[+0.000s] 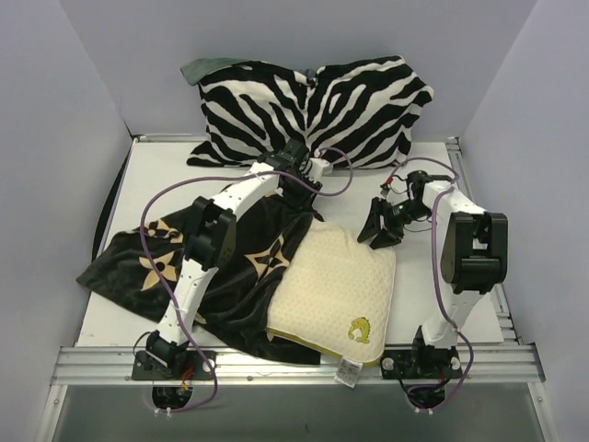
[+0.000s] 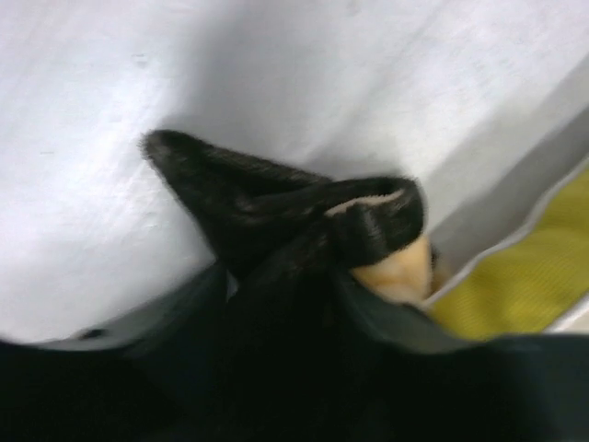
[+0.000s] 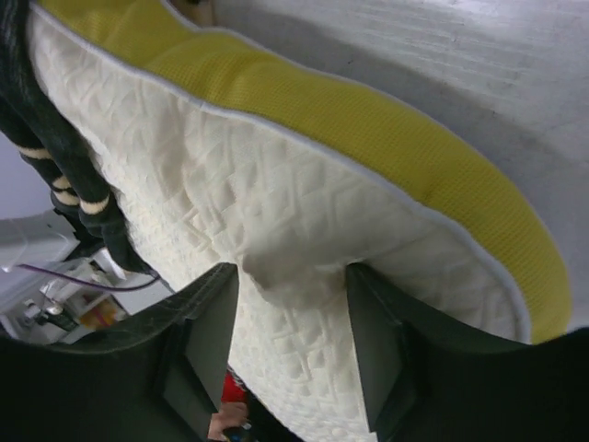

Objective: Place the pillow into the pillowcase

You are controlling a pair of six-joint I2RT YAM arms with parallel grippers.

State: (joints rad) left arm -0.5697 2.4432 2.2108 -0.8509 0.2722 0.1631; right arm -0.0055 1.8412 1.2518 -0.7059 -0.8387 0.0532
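The left jaws (image 1: 306, 191) are hard to pick out. From above they are lost behind the arm's own wrist, and in the left wrist view their dark fingers blur into the dark cloth. They are still closing on a bunched fold of the pillowcase (image 1: 248, 295), which rises from them in a soft peak with a sliver of tan showing in it. The rest of the black, velvety case lies rumpled across the left of the bench (image 1: 166, 170). Its tan flower and star motifs are partly under the left arm, and its near edge reaches the bench rim.

The pillow (image 1: 336, 281) lies right of centre, with its left edge tucked against the case. It is cream, quilted in small dimples, with a yellow logo (image 1: 359, 329) and a white tag (image 1: 348, 371) at the near corner. The right wrist view shows its olive-yellow edge band curving round and the right jaws (image 3: 293, 276) squeezing a pucker of the cream surface between two dark fingers (image 3: 213, 336).

A zebra-striped cushion (image 1: 313, 106) leans against the back wall.
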